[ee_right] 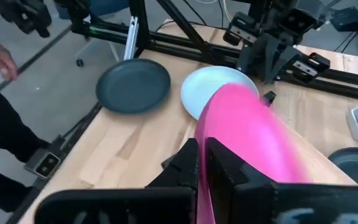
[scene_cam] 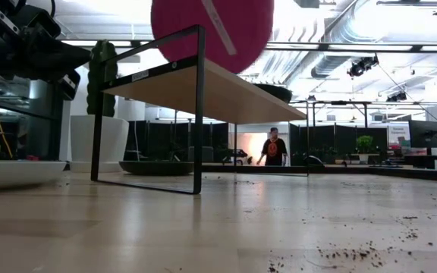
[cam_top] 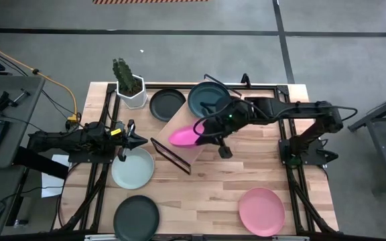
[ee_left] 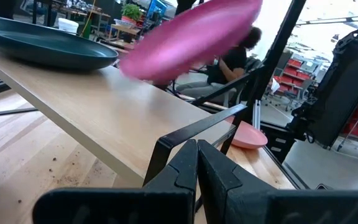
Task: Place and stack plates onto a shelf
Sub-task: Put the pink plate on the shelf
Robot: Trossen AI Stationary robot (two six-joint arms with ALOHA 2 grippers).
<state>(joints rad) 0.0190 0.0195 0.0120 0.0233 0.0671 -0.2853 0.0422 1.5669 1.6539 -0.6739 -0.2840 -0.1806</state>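
Note:
My right gripper [cam_top: 198,129] is shut on the magenta plate [cam_top: 183,137], which it holds tilted above the shelf [cam_top: 177,120], a light-wood board on black wire legs [scene_cam: 198,106]. A dark teal plate [cam_top: 210,99] lies flat on the far end of the shelf board [ee_left: 104,106]. My left gripper [cam_top: 139,141] is shut and touches nothing. It hovers left of the shelf, over the far edge of the pale mint-white plate [cam_top: 133,169] on the table. My right gripper [ee_right: 204,168] pinches the magenta plate's rim [ee_right: 211,127] between its two fingers, coming from the table's right side and slanting down. The plate [ee_left: 191,37] is lifted clear above the shelf board and tilted, its free side toward the left arm.
On the table lie a dark plate [cam_top: 167,104] beside the white cactus pot [cam_top: 131,90], another dark plate [cam_top: 137,217] at the near edge, and a light pink plate [cam_top: 261,211] near right. A person [scene_cam: 273,148] stands in the room behind.

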